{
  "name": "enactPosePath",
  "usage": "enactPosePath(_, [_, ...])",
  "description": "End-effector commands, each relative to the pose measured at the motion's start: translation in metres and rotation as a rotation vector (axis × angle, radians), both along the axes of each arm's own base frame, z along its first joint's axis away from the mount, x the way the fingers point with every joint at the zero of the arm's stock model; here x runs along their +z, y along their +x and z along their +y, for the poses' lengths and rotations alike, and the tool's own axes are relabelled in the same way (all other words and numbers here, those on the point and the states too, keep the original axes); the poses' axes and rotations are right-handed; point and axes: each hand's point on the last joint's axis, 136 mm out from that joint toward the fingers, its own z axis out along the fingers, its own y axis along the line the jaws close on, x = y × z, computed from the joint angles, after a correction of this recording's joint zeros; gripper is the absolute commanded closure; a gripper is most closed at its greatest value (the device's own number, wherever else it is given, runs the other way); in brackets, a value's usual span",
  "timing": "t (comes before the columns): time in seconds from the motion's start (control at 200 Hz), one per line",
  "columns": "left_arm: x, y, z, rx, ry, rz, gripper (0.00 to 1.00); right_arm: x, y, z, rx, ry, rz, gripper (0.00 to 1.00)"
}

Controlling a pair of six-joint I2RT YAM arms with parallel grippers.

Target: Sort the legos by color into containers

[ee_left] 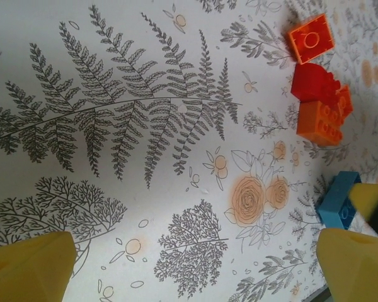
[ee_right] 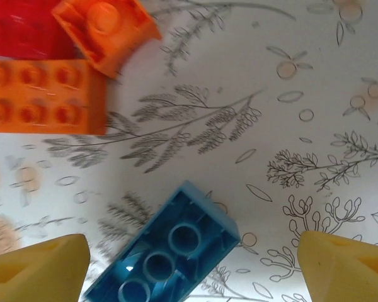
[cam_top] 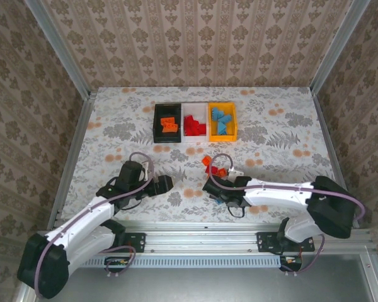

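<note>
L arm (cam_top: pixel 94 214): reaches fr. near-left base up & rightward, elbow bent, wrist low over table (cam_top: pixel 113 126). L fingers (ee_left: pixel 31 264) spread wide, w/ bare patterned table btwn them, gripping nothing. R arm (cam_top: pixel 277 192): long white forearm runs leftward fr. near-right base, low along near side of table. R fingers (ee_right: pixel 349 264) stand apart, gripping nothing. Blue lego (ee_right: pixel 170 255) lies underside-up on table btwn them, nearer the finger at view's left; contact there unclear. Loose legos (cam_top: pixel 213 167): orange & red, small cluster mid-table, just beyond R fingers. Containers in far-ctr row, side by side: black bin (cam_top: pixel 156 126) w/ orange bricks, white bin (cam_top: pixel 194 138) w/ red, yellow-orange bin (cam_top: pixel 234 126) w/ blue.
</note>
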Motion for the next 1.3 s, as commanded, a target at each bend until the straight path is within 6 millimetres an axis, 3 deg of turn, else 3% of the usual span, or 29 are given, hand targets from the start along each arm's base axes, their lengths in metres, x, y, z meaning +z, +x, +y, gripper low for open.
enactPosePath(0.0, [-0.002,-0.007,0.007,0.02,0.016,0.003,0.0,-0.002,0.005,0.003,-0.089,0.01,-0.013,0.16])
enactPosePath(0.255, [-0.001,-0.01,0.013,0.034,0.013,-0.019,0.0,-0.014,0.006,0.003,-0.085,0.009,-0.004,0.32])
enactPosePath(0.525, [-0.002,-0.006,0.009,0.026,0.009,-0.011,0.0,-0.024,0.01,0.002,-0.074,0.097,0.008,0.65])
enactPosePath(0.62, [0.0,-0.005,0.007,0.022,0.012,-0.008,0.0,-0.017,0.014,0.003,-0.049,0.095,-0.008,0.73])
enactPosePath(0.715, [0.002,-0.004,0.008,0.023,0.018,-0.006,0.0,0.012,0.029,0.0,0.018,0.038,-0.085,0.76])
enactPosePath(0.82, [0.004,-0.003,0.011,0.029,0.033,-0.007,0.0,0.059,0.065,-0.012,0.052,0.021,-0.185,0.79])
enactPosePath(0.94, [0.0,0.0,0.019,0.076,0.058,0.018,0.0,0.098,0.132,-0.025,0.112,0.028,-0.252,0.79])
enactPosePath(1.025, [-0.007,-0.001,0.027,0.119,0.073,0.047,0.0,0.103,0.181,-0.026,0.189,-0.043,-0.244,0.79])
enactPosePath(1.125, [-0.009,-0.003,0.029,0.131,0.06,0.065,0.0,0.093,0.239,-0.03,0.206,-0.063,-0.196,0.8])
enactPosePath(1.145, [-0.009,-0.004,0.03,0.132,0.06,0.066,0.0,0.099,0.251,-0.028,0.208,-0.058,-0.208,0.8])
enactPosePath(1.25, [-0.008,-0.008,0.035,0.148,0.06,0.073,0.0,0.093,0.301,-0.014,0.245,-0.041,-0.193,0.77])
enactPosePath(1.295, [-0.007,-0.01,0.036,0.149,0.058,0.074,0.0,0.083,0.311,-0.013,0.249,-0.043,-0.14,0.75])
